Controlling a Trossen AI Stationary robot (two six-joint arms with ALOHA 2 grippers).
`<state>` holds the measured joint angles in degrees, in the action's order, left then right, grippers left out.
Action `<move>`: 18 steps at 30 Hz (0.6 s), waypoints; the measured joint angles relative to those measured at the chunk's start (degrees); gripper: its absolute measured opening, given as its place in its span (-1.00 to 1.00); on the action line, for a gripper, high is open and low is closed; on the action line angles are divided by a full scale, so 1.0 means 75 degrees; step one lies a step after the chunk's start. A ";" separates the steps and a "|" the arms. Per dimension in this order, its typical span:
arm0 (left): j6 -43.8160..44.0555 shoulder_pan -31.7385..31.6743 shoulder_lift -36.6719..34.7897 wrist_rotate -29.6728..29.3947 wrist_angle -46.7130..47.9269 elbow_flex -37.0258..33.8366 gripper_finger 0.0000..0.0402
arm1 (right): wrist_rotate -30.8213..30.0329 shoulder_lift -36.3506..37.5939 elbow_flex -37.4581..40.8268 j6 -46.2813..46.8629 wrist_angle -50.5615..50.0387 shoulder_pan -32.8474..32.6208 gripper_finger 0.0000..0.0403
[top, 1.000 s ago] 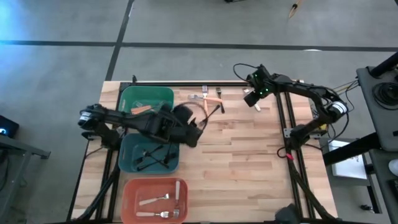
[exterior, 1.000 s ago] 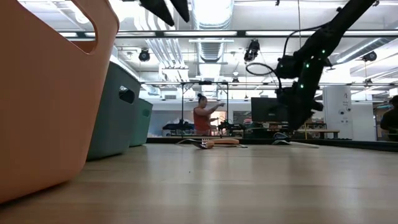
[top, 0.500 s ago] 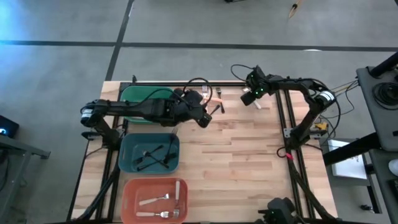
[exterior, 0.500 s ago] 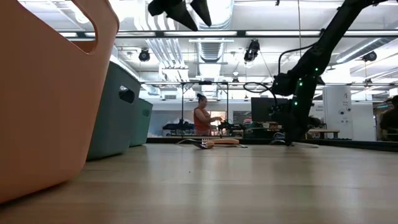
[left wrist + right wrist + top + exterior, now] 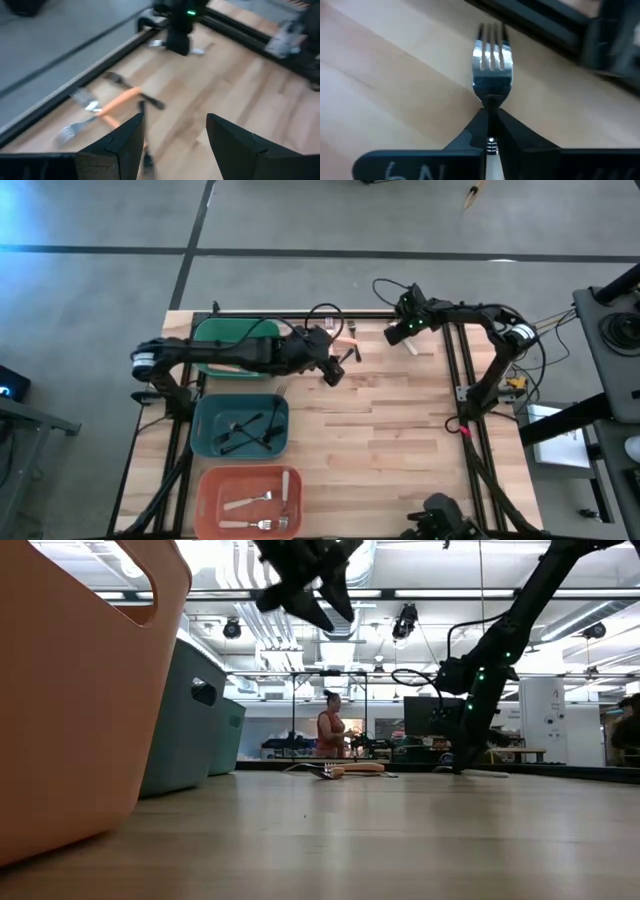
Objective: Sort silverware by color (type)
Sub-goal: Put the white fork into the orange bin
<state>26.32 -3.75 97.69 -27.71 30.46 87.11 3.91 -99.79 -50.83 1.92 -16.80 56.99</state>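
Right wrist view: the right gripper (image 5: 491, 131) has its fingers pressed together, pinching the neck of a white-handled fork (image 5: 492, 64) that lies on the wooden table (image 5: 380, 95), tines pointing away from the wrist. In the high view this gripper (image 5: 408, 336) sits at the table's far edge, well to the right of the green bin (image 5: 232, 330). The left gripper (image 5: 333, 373) hovers just right of the green bin with its fingers spread, holding nothing. Beneath and ahead of it lies a cluster of orange-handled and black forks (image 5: 117, 102). The teal bin (image 5: 240, 426), just nearer than the green bin, contains black forks. The salmon bin (image 5: 248, 502), nearer again, contains white-handled forks.
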 joint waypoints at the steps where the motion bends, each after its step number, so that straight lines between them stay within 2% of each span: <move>1: -0.0077 -0.0087 0.0000 0.0302 -0.0361 -0.0212 -0.03 | 0.0349 0.0005 -0.0026 0.0186 0.0000 0.0028 -0.94; 3: -0.0168 -0.0281 -0.0003 0.0945 -0.1213 -0.0699 -0.03 | 0.1098 0.0009 -0.0089 0.0509 0.0154 0.0046 -0.95; 9: 0.0128 -0.0873 0.0028 0.2534 -0.3973 -0.2170 -0.03 | 0.2506 0.0003 -0.0097 0.1349 0.0487 0.0023 -0.95; 13: 0.0781 -0.1192 0.0181 0.2818 -0.5142 -0.2788 -0.03 | 0.3527 -0.0020 -0.0074 0.2034 0.0759 0.0003 -0.96; 18: 0.1322 -0.1345 0.0511 0.2827 -0.5198 -0.2888 -0.03 | 0.4020 -0.0044 -0.0050 0.2807 0.1168 -0.0006 -0.97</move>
<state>36.24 -13.84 101.52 -6.51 -8.53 65.45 34.06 -100.12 -51.20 22.97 -8.04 56.95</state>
